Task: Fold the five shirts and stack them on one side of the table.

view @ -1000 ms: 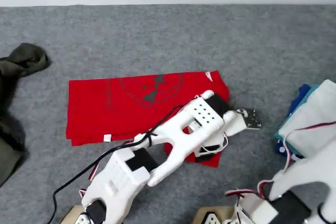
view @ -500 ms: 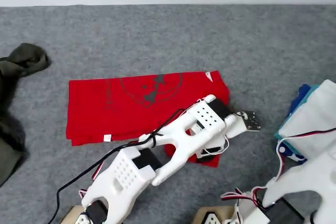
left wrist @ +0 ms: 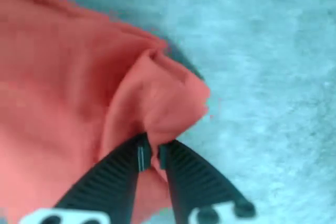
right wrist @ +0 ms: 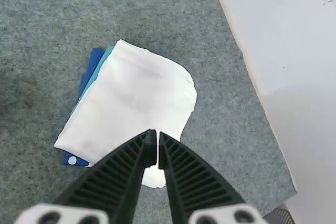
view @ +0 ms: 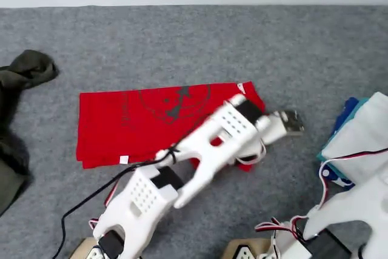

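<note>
Firmly, left gripper (left wrist: 151, 149) pinches red shirt (left wrist: 63, 77); right gripper (right wrist: 157, 141) closed above white shirt (right wrist: 136, 93).

Left arm (view: 206, 147) has swung toward the far side. A second ago its wrist end sat nearer, over the near-right corner of the red shirt (view: 133, 122). Left gripper (left wrist: 152, 149), pinched on a fold of that corner, has dragged it along: the red flap that stuck out toward the near edge is now shorter and bunched under the arm. Right arm (view: 357, 201) shifted slightly back toward the near edge during the first half second
</note>
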